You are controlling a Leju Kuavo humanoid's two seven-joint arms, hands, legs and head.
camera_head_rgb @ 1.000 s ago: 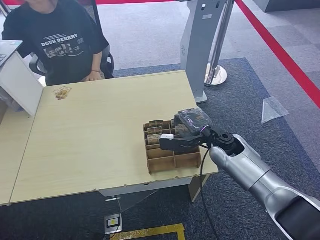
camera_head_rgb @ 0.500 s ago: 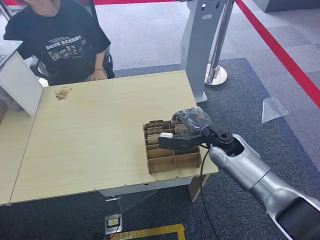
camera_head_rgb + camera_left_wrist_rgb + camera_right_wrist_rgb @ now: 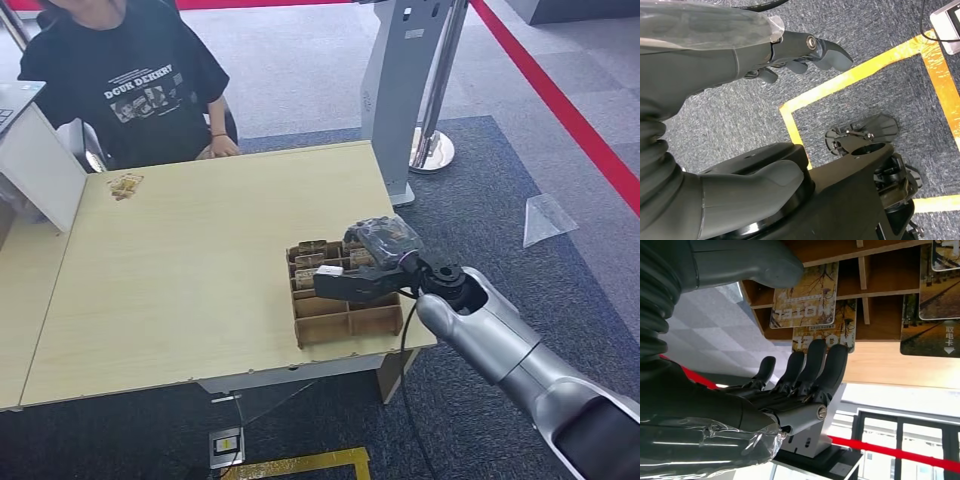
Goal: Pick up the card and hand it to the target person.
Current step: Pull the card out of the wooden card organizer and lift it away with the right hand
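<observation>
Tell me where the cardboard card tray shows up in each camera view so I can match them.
Head view: the cardboard tray sits at the table's near right corner, under the right hand.
Right wrist view: its dividers hold cards beyond the fingers.
Left wrist view: not in it.
Shared landmark: the right hand.

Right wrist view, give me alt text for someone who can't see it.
The robot's right hand, fingers extended and apart, reaches toward a card standing in a brown cardboard organiser, holding nothing. More cards fill neighbouring slots.
</observation>
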